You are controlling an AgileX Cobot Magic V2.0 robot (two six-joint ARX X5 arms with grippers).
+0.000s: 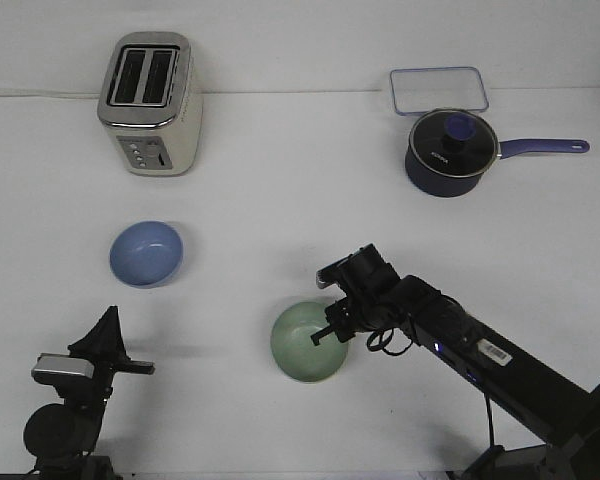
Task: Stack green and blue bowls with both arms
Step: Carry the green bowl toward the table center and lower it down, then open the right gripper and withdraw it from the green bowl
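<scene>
my right pincer (327, 332) meets the green bowl's (302, 347) right rim at lower centre; its grip i cannot tell.

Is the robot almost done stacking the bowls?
Not yet. Nothing is stacked: the blue bowl sits alone, apart from the green bowl. In hand: the right gripper is at the green bowl's rim; whether it grips is unclear. The left gripper waits low, away from the blue bowl. Left: lift one bowl and set it into the other.

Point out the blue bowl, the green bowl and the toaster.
blue bowl (145, 252), front view, inside of the bowl.
green bowl (300, 345), front view, inside of the bowl.
toaster (170, 125), front view, its pale side wall.
</scene>
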